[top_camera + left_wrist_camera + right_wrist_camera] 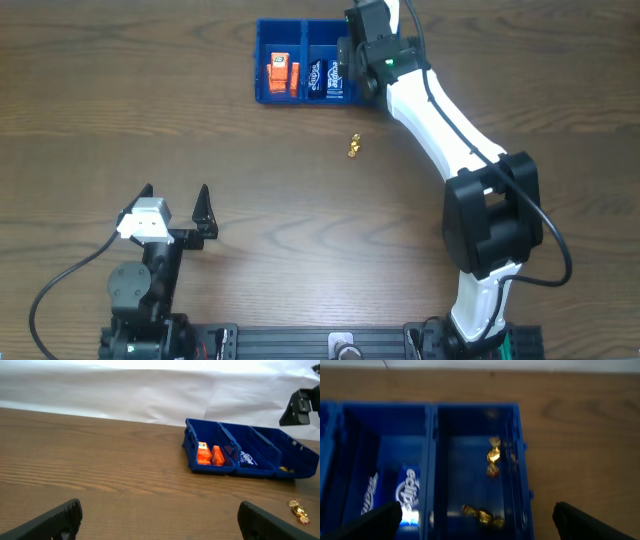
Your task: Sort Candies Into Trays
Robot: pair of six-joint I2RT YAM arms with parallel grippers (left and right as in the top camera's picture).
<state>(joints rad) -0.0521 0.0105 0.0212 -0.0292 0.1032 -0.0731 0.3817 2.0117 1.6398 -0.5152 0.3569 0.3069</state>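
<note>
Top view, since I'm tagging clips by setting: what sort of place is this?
Probably a lab test bench, not a home: a wood-grain table, a blue divided bin of the workshop kind, and a plain white sheet hung behind the table in the left wrist view.

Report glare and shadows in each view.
Top view: soft even light, no hard shadows on the table. Left wrist view: the white backdrop is bright but not blown out. Right wrist view: the gold candies seem to mirror faintly in the glossy wall of the blue tray.
</note>
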